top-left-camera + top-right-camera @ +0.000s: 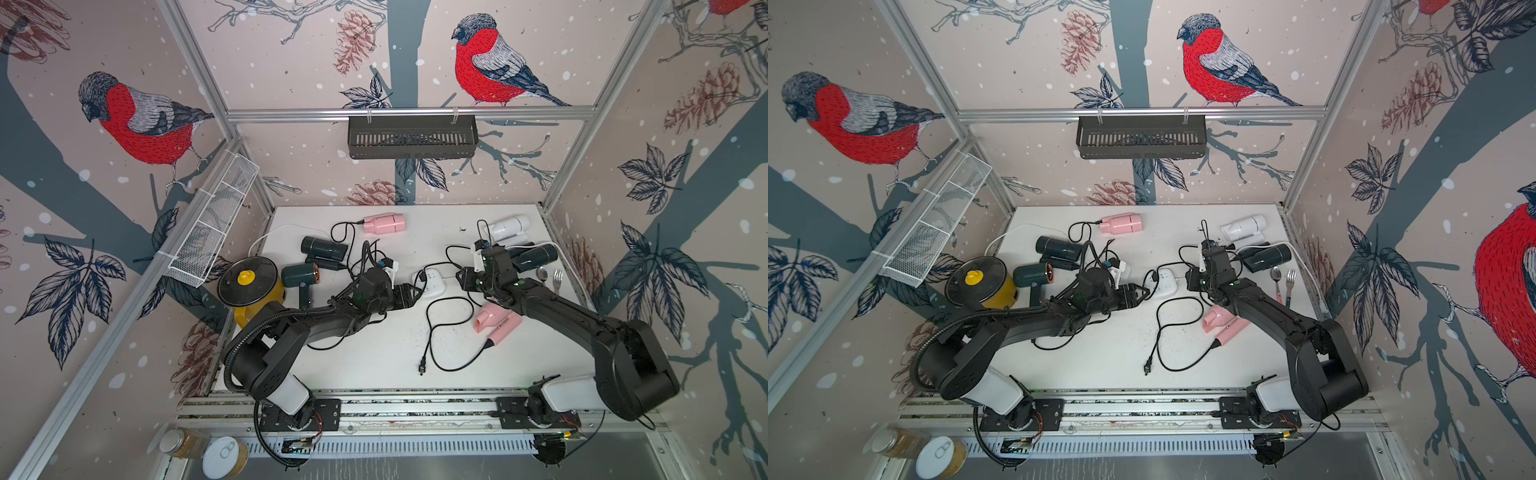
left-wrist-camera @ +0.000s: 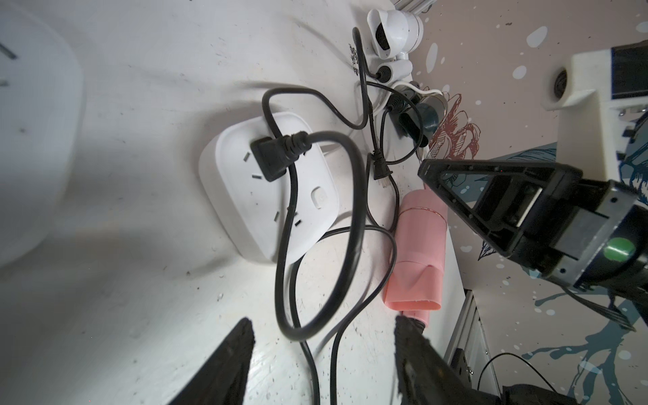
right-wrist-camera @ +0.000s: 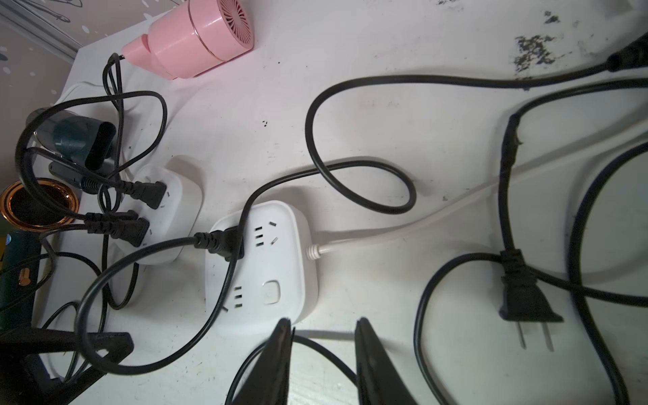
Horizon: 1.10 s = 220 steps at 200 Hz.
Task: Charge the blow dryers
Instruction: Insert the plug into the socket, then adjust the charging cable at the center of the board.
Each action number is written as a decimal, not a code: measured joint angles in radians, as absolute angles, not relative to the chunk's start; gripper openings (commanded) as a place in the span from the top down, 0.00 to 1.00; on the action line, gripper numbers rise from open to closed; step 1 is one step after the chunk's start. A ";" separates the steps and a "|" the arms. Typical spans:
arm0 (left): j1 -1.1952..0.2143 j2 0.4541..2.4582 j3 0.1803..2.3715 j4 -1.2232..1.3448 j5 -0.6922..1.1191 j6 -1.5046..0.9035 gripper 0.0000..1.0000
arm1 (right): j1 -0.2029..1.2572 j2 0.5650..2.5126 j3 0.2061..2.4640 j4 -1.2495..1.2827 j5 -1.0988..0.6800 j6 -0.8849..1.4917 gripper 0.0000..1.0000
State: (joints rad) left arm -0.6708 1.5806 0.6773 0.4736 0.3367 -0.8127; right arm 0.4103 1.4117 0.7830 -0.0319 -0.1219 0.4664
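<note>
Six blow dryers [image 1: 384, 223] are scattered over the white table [image 1: 382, 353], their cords tangled around two power strips [image 1: 432, 282]. The left gripper [image 2: 323, 321] is held near the middle one, fingers apart and empty. The right gripper [image 3: 324, 321] is likewise parted. A thin cord [image 3: 322, 345] is seen between its fingers, seemingly unclamped.

Diffuse, even light; soft shadows on white table [image 1: 382, 345]. Both top views bow at edges. Left wrist view: near power strip [image 2: 35, 133] out of focus.
</note>
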 measured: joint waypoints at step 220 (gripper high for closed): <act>-0.618 1.538 0.718 0.437 0.464 -0.859 0.48 | 0.487 1.669 1.193 -0.149 0.163 0.210 0.97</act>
State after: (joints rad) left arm -0.6178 1.5383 0.7181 0.4370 0.4637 -0.8589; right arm 0.4870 1.6691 1.1931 -0.1490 0.1627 0.2096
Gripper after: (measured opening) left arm 0.526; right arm 0.072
